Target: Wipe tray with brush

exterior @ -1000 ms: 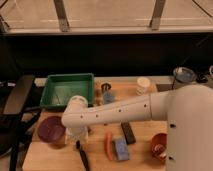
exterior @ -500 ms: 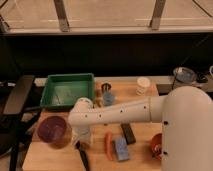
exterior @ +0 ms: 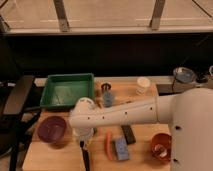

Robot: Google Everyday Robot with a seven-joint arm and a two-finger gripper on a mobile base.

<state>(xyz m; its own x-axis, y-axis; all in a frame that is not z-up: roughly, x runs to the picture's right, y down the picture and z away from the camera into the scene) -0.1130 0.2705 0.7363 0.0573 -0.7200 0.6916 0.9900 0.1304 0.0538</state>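
Note:
The green tray point(exterior: 67, 90) sits at the back left of the wooden table and holds nothing. The slim black brush point(exterior: 85, 156) lies on the table near the front edge, in front of the tray, and runs out of the bottom of the view. My white arm reaches in from the right. My gripper point(exterior: 83, 137) points down right over the brush's upper end, well in front of the tray. The wrist hides where the gripper meets the brush.
A round purple bowl point(exterior: 51, 129) sits left of the gripper. To its right lie an orange carrot point(exterior: 108, 145), a blue sponge point(exterior: 121, 149), a short black block point(exterior: 128, 134) and an orange cup point(exterior: 161, 146). A blue cup point(exterior: 107, 96) and a white cup point(exterior: 143, 85) stand behind the arm.
My arm has barely moved and still stands over the brush. The brush's upper end has shifted a little to the right; the tray has not moved.

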